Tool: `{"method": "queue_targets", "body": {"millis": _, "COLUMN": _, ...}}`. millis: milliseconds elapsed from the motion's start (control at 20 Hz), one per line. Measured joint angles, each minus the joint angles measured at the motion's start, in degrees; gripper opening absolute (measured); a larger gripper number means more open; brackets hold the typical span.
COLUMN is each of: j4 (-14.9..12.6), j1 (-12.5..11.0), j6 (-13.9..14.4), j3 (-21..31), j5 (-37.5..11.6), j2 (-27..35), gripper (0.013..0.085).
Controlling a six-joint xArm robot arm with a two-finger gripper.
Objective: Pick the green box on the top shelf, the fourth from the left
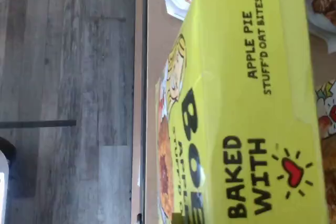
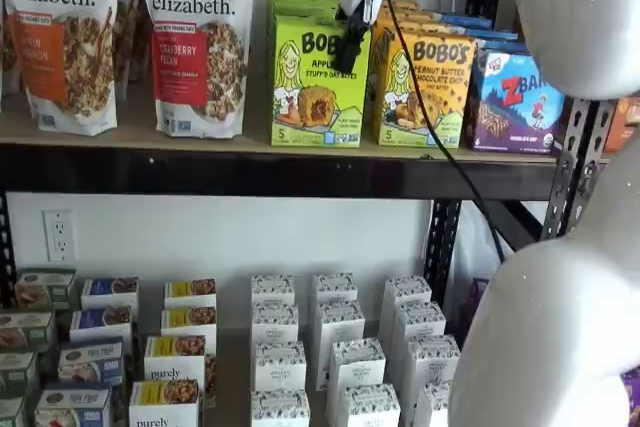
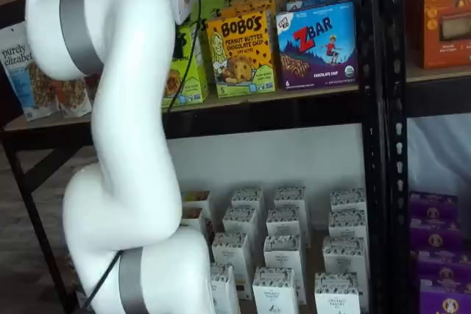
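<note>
Closely flanking green box (image 2: 318,82), yellow-orange box (image 2: 423,89), granola bag (image 2: 198,39)

Two white granola pouches "purely elizabeth" (image 2: 198,39) stand upright, side by side. Yellow-orange carton "BOBO'S" peanut butter (image 2: 423,89) just beside blue-purple "ZBAR" carton (image 2: 516,102). Below, rows of small white patterned cartons (image 2: 335,347); white wall outlet (image 2: 59,235) behind.

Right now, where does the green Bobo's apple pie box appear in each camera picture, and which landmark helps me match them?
Wrist view: the green box fills most of the picture, turned on its side.
A shelf view: upper middle, on the top shelf, behind the gripper.
A shelf view: upper left, mostly hidden by the arm.
Shared landmark: the yellow-orange Bobo's box beside it in both shelf views.
</note>
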Motion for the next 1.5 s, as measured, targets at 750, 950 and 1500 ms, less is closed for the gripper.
{"method": "queue_targets", "body": {"millis": 750, "j4": 0.44, "j1": 0.02, "j6": 0.11, "j3": -0.16, "j5": 0.52, "j2": -0.16, "gripper": 0.033}}
{"method": "queue_targets", "body": {"millis": 950, "j4": 0.59, "j1": 0.13, "j6": 0.28, "j3": -0.4, "j5": 0.78, "j2": -0.18, "gripper": 0.033}}
{"method": "queue_targets", "body": {"millis": 1500, "j4": 0.36, "j1": 0.31, "j6": 0.47, "j3": -0.81, "j5": 1.8, "j2": -0.09, "gripper": 0.025}}
